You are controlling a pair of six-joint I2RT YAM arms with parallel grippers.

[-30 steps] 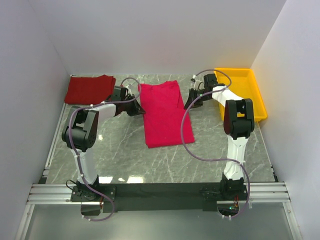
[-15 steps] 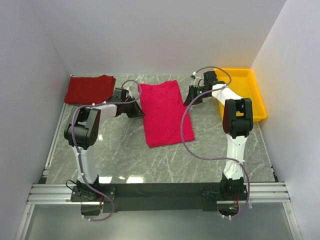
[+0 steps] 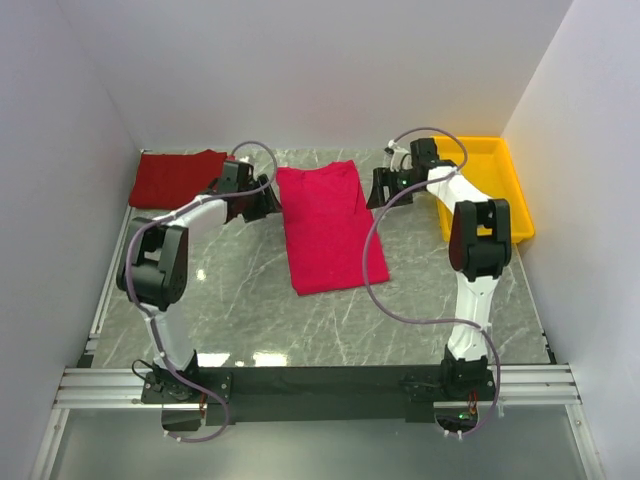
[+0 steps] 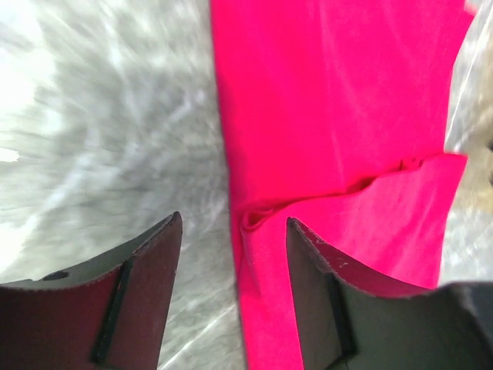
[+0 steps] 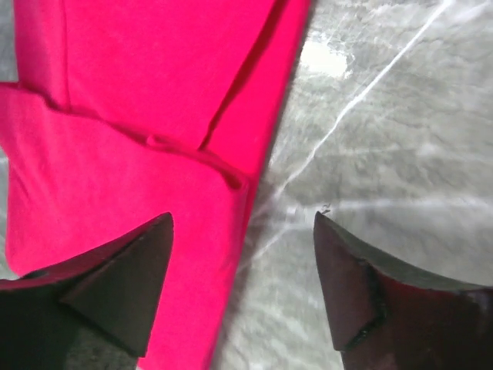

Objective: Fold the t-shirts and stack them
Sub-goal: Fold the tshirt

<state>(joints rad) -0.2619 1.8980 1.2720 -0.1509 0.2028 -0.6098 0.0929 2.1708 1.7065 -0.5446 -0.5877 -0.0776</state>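
A bright crimson t-shirt (image 3: pixel 325 225) lies flat on the marble table, folded into a long strip with its sleeves turned in. A darker red t-shirt (image 3: pixel 178 178) lies folded at the back left corner. My left gripper (image 3: pixel 268 203) hangs open over the crimson shirt's left edge (image 4: pixel 254 223), holding nothing. My right gripper (image 3: pixel 377 192) hangs open over the shirt's right edge (image 5: pixel 239 181), also holding nothing. Each wrist view shows the edge of the shirt's folded-over end just ahead of the dark fingers (image 4: pixel 316 285).
A yellow plastic tray (image 3: pixel 490 185) sits at the back right, just behind the right arm. White walls close in the back and both sides. Grey marble table (image 3: pixel 420 300) lies bare in front of the crimson shirt.
Both grippers went from shut to open, letting go of the crimson shirt's edges. Both moved slightly toward the back; the shirt stays flat.
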